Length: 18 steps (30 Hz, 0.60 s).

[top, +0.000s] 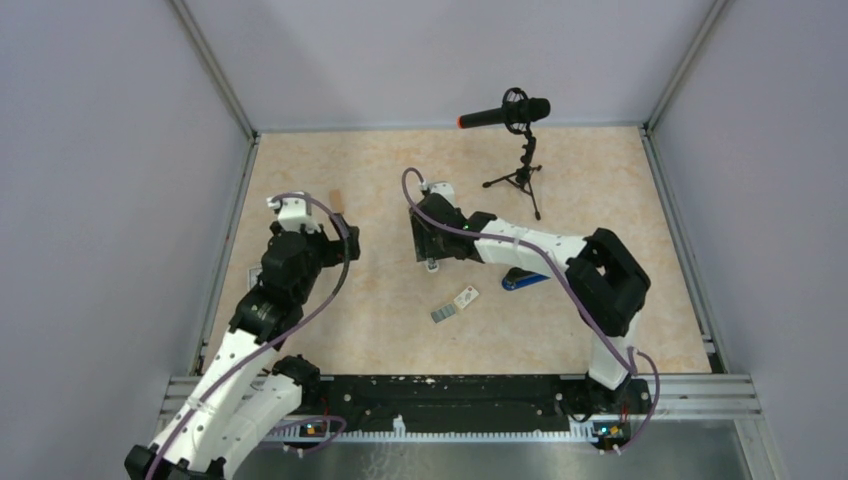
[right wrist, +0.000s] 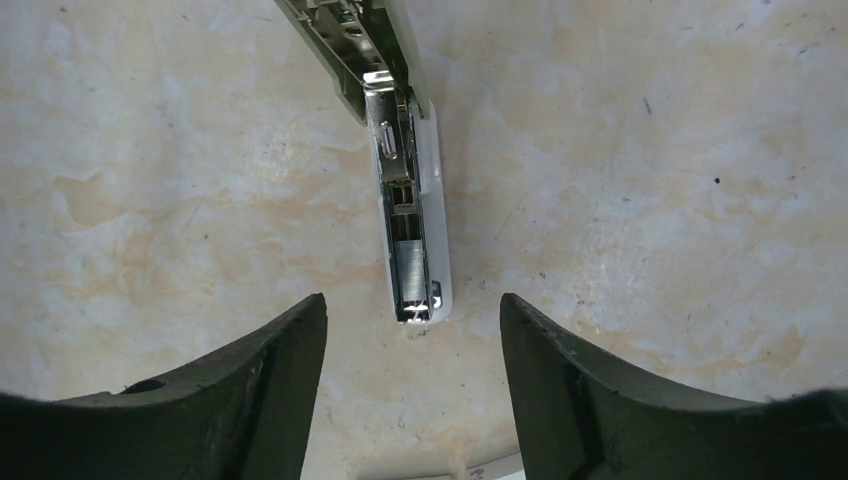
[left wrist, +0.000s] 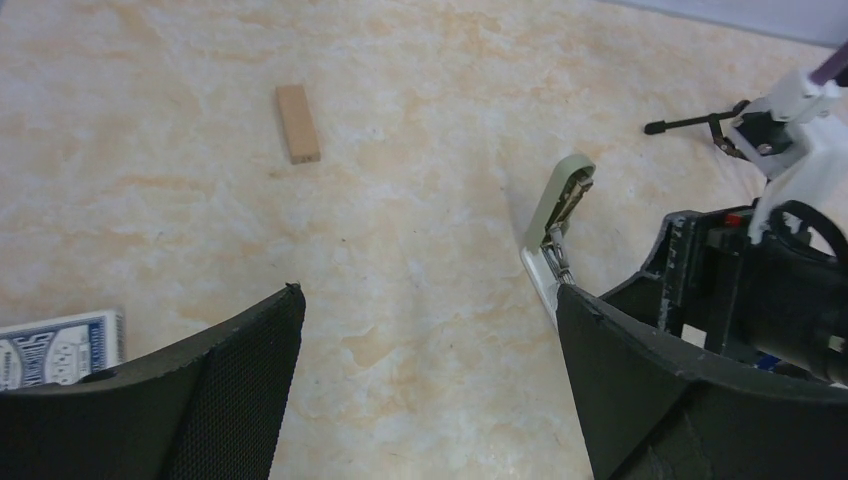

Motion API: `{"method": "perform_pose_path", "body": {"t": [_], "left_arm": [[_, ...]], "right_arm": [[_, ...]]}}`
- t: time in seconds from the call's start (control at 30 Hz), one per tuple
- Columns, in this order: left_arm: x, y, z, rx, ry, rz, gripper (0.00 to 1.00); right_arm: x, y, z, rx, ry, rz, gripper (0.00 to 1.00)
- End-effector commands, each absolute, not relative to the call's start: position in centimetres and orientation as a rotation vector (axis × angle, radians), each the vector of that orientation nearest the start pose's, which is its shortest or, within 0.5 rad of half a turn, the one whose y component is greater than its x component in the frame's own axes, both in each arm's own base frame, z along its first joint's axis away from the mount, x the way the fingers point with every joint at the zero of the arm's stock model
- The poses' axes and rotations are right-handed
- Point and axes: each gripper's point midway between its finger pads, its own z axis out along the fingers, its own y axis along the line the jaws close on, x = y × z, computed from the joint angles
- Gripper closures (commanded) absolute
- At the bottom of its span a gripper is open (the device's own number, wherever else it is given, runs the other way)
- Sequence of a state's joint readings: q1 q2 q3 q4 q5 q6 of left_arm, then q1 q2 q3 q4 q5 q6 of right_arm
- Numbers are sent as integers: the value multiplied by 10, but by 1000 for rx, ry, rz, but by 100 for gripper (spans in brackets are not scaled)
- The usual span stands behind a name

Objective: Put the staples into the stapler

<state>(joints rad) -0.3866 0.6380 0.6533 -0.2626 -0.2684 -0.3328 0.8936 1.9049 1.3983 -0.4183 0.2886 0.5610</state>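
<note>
The stapler [right wrist: 415, 230] lies on the surface [right wrist: 650, 200] with its halves swung apart and its metal rail exposed. The right tool [right wrist: 410, 300] hangs over the stapler's near end, fingers spread wide and gripping nothing. The staples, a white box [top: 466, 296] and a grey block [top: 445, 313] just beside it, rest near the stapler, toward the arm bases. The left tool [left wrist: 428, 290] is likewise spread and empty, left of the stapler.
</note>
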Motion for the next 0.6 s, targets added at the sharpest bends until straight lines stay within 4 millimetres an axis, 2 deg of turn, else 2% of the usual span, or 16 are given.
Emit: {"method": "perform_pose_path", "body": {"t": [0.0,0.07,0.13,0.2,0.27,0.37,0.43,0.57], "left_arm": [[290,-103,253,-155,1828,-422,2],[300,-116,258,-157,1847,-487,3],[312,-130,271,-149,1842,-557,4],[323,-145,273,-130,1859,-627,6],[336,-155,269,-137,1888,-691,7],[351,-167,260,-156,1931,-802,11],[361,-173,252,-147,1945,-852,12],[382,-177,224,-121,2016,-843,12]], "right_arm": [[323,346,116,-276,2307,392,35],[322,345,114,-276,2298,432,37],[322,346,111,-290,2296,476,44],[322,348,108,-305,2300,526,53],[324,346,106,-306,2302,552,56],[330,341,103,-297,2306,595,55],[334,341,104,-292,2296,642,49],[332,345,102,-307,2289,765,44]]}}
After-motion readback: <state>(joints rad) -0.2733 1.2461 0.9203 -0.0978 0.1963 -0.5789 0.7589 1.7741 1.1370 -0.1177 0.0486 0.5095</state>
